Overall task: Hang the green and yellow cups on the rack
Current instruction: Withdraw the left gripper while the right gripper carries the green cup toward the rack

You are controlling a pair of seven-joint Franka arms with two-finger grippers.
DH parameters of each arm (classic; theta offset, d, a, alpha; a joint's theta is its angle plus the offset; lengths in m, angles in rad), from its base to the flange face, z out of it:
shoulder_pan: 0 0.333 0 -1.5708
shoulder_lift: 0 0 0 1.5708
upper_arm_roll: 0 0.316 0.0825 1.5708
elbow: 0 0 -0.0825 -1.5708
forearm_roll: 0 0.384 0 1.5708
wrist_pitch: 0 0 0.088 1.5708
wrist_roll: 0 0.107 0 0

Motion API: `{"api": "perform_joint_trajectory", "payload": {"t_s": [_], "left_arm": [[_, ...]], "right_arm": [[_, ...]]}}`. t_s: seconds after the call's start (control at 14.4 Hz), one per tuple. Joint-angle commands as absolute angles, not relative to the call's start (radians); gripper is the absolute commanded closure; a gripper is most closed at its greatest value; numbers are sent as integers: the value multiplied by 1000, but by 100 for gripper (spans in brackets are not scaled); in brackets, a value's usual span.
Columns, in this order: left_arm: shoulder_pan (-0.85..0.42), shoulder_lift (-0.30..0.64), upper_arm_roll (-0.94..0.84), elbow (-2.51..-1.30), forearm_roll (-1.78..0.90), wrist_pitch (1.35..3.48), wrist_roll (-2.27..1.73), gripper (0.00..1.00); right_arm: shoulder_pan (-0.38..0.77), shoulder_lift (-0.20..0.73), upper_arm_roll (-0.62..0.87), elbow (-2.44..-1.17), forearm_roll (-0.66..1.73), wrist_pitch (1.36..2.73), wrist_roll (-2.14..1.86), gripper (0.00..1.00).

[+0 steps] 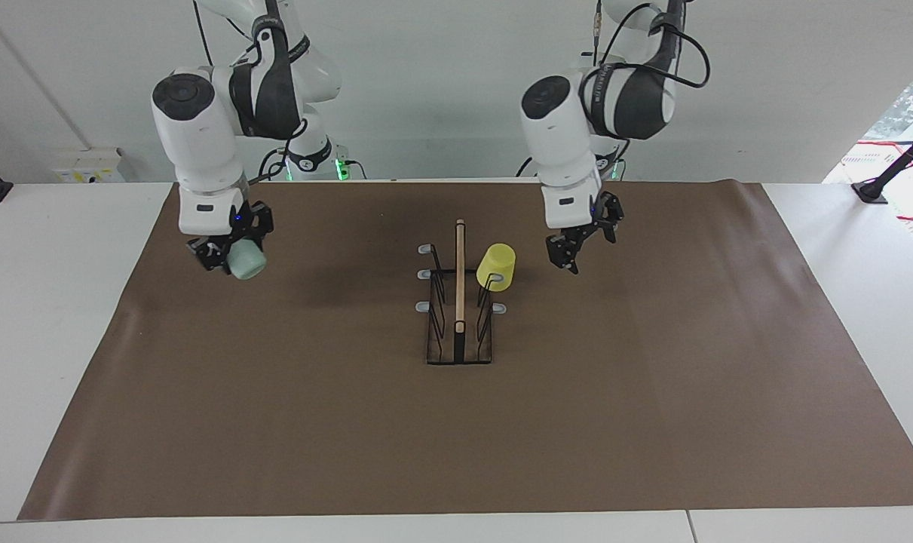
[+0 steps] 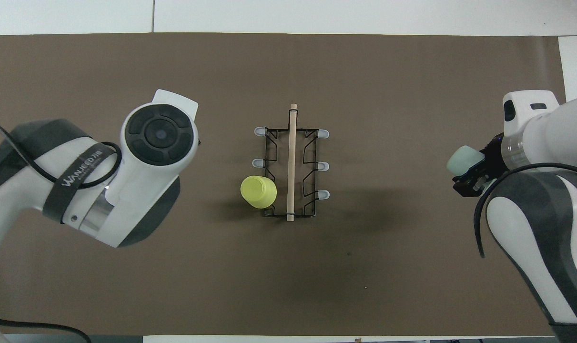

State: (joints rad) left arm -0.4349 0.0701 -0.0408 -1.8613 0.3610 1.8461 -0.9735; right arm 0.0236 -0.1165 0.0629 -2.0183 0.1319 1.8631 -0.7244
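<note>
Brown-matted counter: bright yellow plastic cup hung on black wire rack; my left pincer spread, empty. Right pincer pinching pale mint-green plastic cup; next, carry it to a free prong.

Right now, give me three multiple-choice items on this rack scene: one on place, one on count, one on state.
1. Where is the yellow cup?
A. on a prong of the rack, on the left arm's side
B. lying on the brown mat
C. in the left end effector

2. How many cups hang on the rack?
A. none
B. one
C. two

3. What is the right end effector doing?
A. open over the rack
B. shut on the green cup, up over the mat's right-arm end
C. resting on the table

Key: 1 A, the cup sits upside down on a prong beside the wooden bar; 2 B, only the yellow one is there; 3 B, the green cup is in its grip, while the left end effector hangs open beside the rack.
</note>
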Motion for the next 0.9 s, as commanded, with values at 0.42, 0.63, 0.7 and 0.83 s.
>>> {"api": "perform_joint_trajectory", "payload": {"t_s": [0.42,0.63,0.7,0.83], "left_arm": [[-97,-8,-48,-1856,60,1887,-342,0],[-68,-8,-43,-1769,12,1791,-264,0],[-48,-6,-43,-1728,-12,1751,-241,0],[-28,-6,-43,-1671,-26,1674,-187,0]], "right_arm": [[47,-181,64,-2136,967,1972,-1000,100],[89,-187,63,-2229,1242,2042,-1184,100],[94,-186,63,-2267,1332,2063,-1236,100],[164,-183,64,-2327,1519,2143,-1322,100]]}}
